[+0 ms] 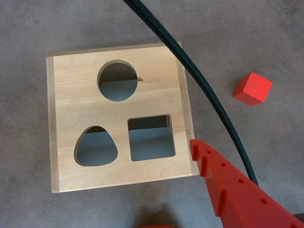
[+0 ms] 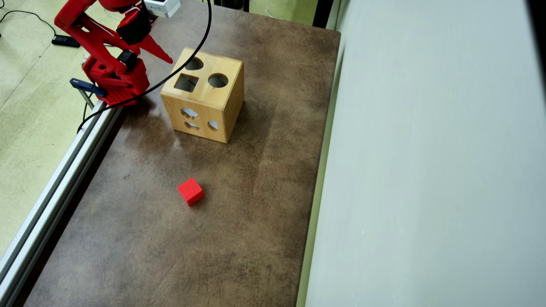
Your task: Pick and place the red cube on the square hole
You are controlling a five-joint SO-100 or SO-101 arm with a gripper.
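Looks like a lab or workshop: brown bench (image 2: 239, 238) edged with aluminium rail (image 2: 51, 200), clamped red arm (image 2: 106, 64) (cables (image 2: 25, 17) across floor).

No text, label, brand, number or sign can be read in either the wrist view or the overhead view. The wooden box (image 2: 204, 94), the red cube (image 2: 190, 191) and the bench (image 2: 239, 221) all show plain, unmarked surfaces.
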